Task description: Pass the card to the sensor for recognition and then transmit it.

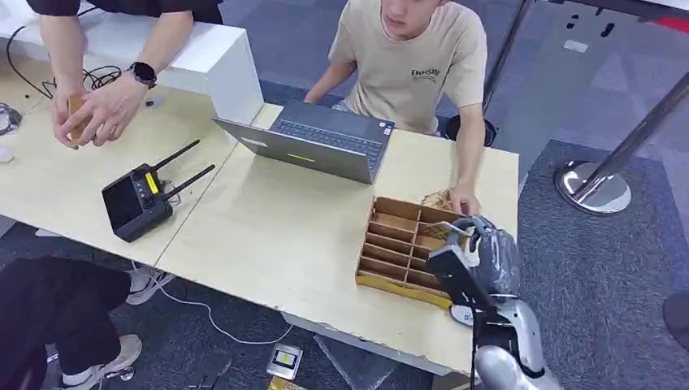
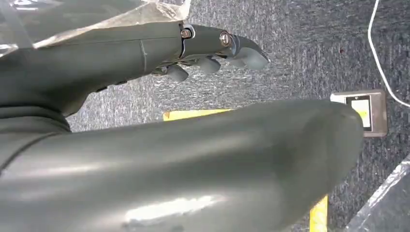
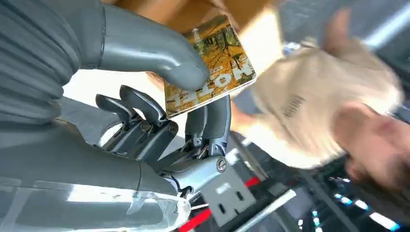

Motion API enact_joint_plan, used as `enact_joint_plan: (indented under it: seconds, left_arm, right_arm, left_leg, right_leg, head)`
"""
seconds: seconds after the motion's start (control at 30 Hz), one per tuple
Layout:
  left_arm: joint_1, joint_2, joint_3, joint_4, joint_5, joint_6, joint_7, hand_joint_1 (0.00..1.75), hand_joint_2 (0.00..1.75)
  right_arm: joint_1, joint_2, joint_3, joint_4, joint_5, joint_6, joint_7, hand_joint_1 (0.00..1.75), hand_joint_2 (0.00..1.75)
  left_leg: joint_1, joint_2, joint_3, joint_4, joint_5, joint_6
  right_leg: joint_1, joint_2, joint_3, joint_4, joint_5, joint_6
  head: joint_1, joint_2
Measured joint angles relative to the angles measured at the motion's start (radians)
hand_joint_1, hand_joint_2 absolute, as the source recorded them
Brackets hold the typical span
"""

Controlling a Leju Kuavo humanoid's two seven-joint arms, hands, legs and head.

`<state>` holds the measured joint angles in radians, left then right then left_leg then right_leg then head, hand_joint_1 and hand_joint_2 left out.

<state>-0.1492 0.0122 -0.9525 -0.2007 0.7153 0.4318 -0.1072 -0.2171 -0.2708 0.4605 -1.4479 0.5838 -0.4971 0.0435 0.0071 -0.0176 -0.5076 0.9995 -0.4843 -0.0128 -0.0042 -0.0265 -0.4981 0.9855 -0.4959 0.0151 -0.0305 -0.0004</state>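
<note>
A yellow printed card (image 3: 212, 67) is pinched between the thumb and fingers of my right hand (image 3: 193, 96). In the head view, my right hand (image 1: 479, 260) hovers over the right end of a wooden divider box (image 1: 390, 244) at the table's front right, with the card (image 1: 440, 231) at its fingertips. A seated person's hand (image 1: 465, 200) rests on the table just behind the box. My left hand (image 2: 212, 53) hangs over the carpet, fingers apart and holding nothing. A small grey device with a lit screen (image 2: 362, 112) lies on the floor below it, beneath the table edge (image 1: 284, 360).
An open laptop (image 1: 325, 142) sits mid-table in front of the seated person. A black controller with two antennas (image 1: 138, 199) lies to the left. Another person's hands (image 1: 93, 114) hold a small object at the far left. A stanchion base (image 1: 593, 187) stands on the right.
</note>
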Motion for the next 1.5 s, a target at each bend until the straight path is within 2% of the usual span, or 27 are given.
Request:
enact_joint_plan:
  seconds: [0.27,0.5,0.63,0.83,1.1,1.5]
  left_arm:
    - [0.0,-0.004,0.0,0.0,-0.013,-0.013,-0.008,0.0,0.0]
    - [-0.012,-0.012,0.0,0.0,-0.027,-0.025,-0.008,0.0,0.0]
    - [-0.017,-0.019,-0.001,0.0,-0.034,-0.035,-0.005,0.0,0.0]
    - [-0.031,-0.026,-0.006,0.0,-0.049,-0.045,0.01,0.0,0.0]
    - [-0.038,-0.031,-0.007,0.0,-0.053,-0.047,0.015,0.0,0.0]
    - [-0.042,-0.034,-0.019,0.0,-0.053,-0.048,0.026,0.0,0.0]
  right_arm:
    - [-0.049,-0.01,-0.069,-0.24,-0.225,0.121,-0.053,1.75,1.75]
    - [-0.169,-0.032,-0.1,-0.313,-0.283,0.192,-0.05,1.75,1.75]
    - [-0.263,-0.057,-0.103,-0.299,-0.209,0.215,-0.015,1.75,1.75]
    - [-0.412,-0.099,-0.084,-0.189,-0.018,0.235,0.031,1.75,1.75]
    - [-0.505,-0.138,-0.029,-0.021,0.191,0.235,0.049,1.75,1.75]
    - [-0.529,-0.158,0.021,0.074,0.215,0.235,0.052,1.75,1.75]
  left_leg:
    - [0.0,0.0,0.0,0.0,0.0,0.0]
    - [0.0,0.0,0.0,0.0,0.0,0.0]
    - [-0.001,0.0,0.0,0.0,0.0,0.0]
    - [0.0,0.0,-0.001,0.0,0.0,0.0]
    - [0.0,-0.001,-0.001,0.0,0.0,0.0]
    - [0.0,-0.001,-0.002,0.0,0.0,0.0]
  right_leg:
    - [0.0,0.0,0.0,0.0,0.0,0.0]
    - [0.0,0.0,0.0,0.0,0.0,0.0]
    - [-0.001,0.0,0.0,0.0,0.0,0.0]
    - [-0.001,0.0,0.0,0.0,0.0,0.0]
    - [0.0,0.0,-0.001,0.0,0.0,0.001]
    - [0.0,0.0,-0.001,0.0,0.0,0.001]
  head:
    - [0.0,0.0]
    - [0.0,0.0]
    - [0.0,0.0]
    - [0.0,0.0]
    - [0.0,0.0]
    - [0.0,0.0]
